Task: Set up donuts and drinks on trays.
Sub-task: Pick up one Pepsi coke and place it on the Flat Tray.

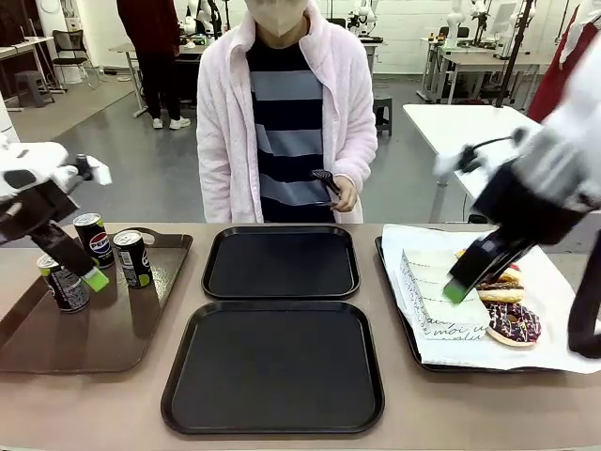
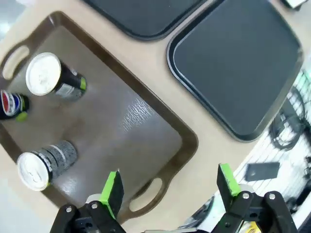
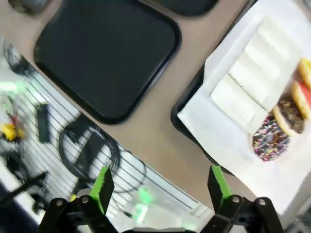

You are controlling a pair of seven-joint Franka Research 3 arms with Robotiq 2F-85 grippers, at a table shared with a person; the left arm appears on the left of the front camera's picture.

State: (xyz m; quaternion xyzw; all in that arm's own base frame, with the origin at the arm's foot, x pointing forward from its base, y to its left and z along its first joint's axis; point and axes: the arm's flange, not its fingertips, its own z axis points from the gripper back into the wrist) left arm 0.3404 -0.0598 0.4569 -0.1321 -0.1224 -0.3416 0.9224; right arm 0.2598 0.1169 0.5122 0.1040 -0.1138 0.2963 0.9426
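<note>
Three black drinks cans (image 1: 131, 256) stand on a glossy brown tray (image 1: 113, 329) at the left. My left gripper (image 1: 86, 272) hangs open high up, clear of the cans, holding nothing. From its wrist I look down on the cans (image 2: 51, 77) past the open left gripper (image 2: 170, 187). Two black trays, far (image 1: 282, 261) and near (image 1: 272, 366), lie bare in the middle. Donuts (image 1: 512, 322) and white boxes (image 1: 432, 282) lie on the paper-lined tray (image 1: 399, 310) at the right. My right gripper (image 1: 465, 282) hovers open high up, to the near side of the boxes. The right gripper (image 3: 160, 187) looks down at a sprinkled chocolate donut (image 3: 269, 141).
A person in a pink robe (image 1: 286, 113) stands at the far edge, holding a small dark object (image 1: 327, 183). Bare tabletop (image 1: 390, 423) runs between and in front of the trays. Beyond the table's near edge, cables (image 3: 87, 145) lie on the floor.
</note>
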